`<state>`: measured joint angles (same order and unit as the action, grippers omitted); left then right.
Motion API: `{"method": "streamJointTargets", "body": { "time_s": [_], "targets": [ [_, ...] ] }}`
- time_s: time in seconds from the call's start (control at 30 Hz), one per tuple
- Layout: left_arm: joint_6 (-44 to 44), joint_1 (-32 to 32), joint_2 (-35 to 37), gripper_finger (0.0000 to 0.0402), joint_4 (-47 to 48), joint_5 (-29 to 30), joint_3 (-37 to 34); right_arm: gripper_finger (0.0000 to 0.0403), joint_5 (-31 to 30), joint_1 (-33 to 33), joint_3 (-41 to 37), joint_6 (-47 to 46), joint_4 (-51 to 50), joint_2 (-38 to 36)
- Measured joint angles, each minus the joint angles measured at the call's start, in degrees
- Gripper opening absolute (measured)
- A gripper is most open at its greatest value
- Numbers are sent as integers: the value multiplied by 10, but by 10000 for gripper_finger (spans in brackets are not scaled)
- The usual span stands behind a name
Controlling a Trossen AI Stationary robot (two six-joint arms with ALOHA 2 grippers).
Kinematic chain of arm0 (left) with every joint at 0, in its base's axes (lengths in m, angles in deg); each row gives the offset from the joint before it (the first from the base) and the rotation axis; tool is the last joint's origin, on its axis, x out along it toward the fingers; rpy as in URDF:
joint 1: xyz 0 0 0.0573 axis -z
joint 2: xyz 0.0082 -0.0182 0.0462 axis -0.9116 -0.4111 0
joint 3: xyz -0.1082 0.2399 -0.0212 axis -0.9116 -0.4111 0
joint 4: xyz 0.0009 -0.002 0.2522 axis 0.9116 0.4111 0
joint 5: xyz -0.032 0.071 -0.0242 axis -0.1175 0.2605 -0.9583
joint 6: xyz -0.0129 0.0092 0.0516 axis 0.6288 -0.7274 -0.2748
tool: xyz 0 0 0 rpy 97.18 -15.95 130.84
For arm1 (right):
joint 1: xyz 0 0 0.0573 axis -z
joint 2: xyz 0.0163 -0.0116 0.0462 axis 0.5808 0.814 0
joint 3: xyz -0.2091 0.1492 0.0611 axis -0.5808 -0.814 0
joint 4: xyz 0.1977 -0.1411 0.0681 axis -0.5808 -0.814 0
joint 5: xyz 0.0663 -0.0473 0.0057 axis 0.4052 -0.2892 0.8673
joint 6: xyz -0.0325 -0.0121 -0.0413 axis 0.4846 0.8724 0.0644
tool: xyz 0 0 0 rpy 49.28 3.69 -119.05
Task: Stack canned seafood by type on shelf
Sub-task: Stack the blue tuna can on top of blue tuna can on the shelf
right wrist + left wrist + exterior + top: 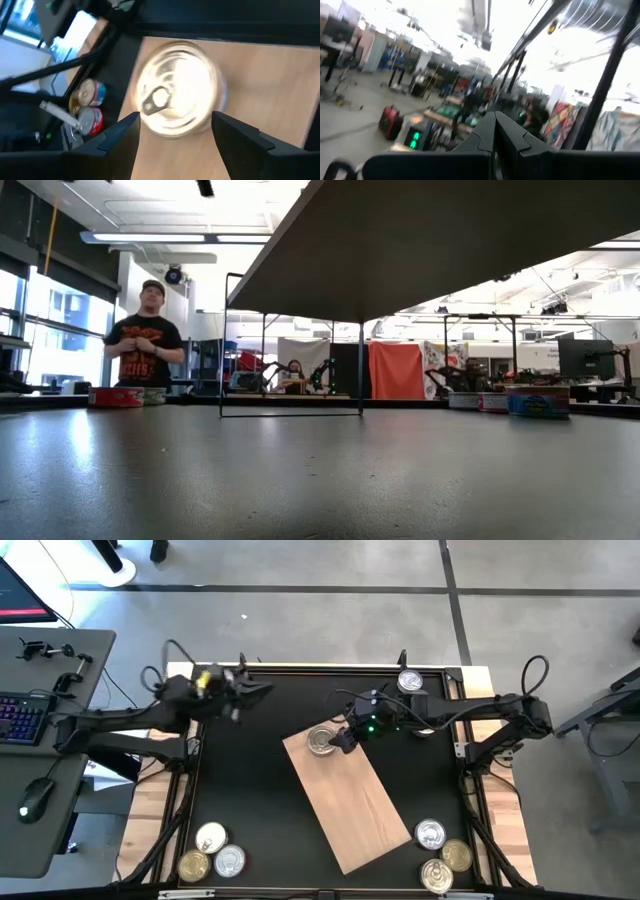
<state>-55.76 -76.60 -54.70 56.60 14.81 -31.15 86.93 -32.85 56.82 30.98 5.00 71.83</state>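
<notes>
The light-brown wooden shelf board [350, 802] stands slantwise above the black table on wire legs. A silver-lidded can [322, 740] stands on its far left corner. My right gripper [340, 737] hangs just right of that can. In the right wrist view it is open [176, 131], and its fingertips flank the near part of the can [175, 87] with no touch showing. My left gripper [258, 690] is shut and holds nothing. It is raised over the table's far left and points up into the room [495, 135]. Three cans [212, 852] sit at the near left, three [440, 855] at the near right, and two [410, 682] at the far right.
The near-left cans [89, 107] also show in the right wrist view, one with a blue label and one with a red. In the low view, cans stand at the left [118, 396] and right [510, 401], and a person [145, 340] stands beyond the table. A keyboard desk [40, 710] is left of the table.
</notes>
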Motion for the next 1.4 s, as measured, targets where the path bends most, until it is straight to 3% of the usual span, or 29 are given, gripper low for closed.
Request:
{"method": "streamJointTargets", "body": {
  "time_s": [0.1, 0.2, 0.33, 0.47, 0.77, 0.9, 1.07, 1.27, 1.4],
  "targets": [
    [0, 0, 33, 0, 44, 0, 0, 234, -14, -15, 0, 26, 4, -16],
    [30, 7, 50, 0, 148, -3, 0, 234, -42, -25, 0, 43, 1, -39],
    [77, 35, 50, 0, 305, -5, 0, 234, -82, -24, 0, 60, -25, -75],
    [116, 80, 39, 0, 392, -4, 0, 234, -89, -12, 0, 69, -42, -92],
    [121, 182, 20, 0, 394, 1, 0, 232, -85, 9, 0, 99, -49, -95],
    [130, 201, 22, 0, 402, 11, 0, 220, -113, 25, 0, 99, -112, -102],
    [131, 207, 22, 0, 400, 51, 0, 173, -182, 76, -5, 94, -243, -102],
    [135, 208, 22, 0, 398, 62, 0, 27, -187, 178, -106, 109, -296, -105],
    [135, 214, 22, 0, 399, 63, 0, 18, -174, 234, -201, 90, -303, -107]
  ]
}}
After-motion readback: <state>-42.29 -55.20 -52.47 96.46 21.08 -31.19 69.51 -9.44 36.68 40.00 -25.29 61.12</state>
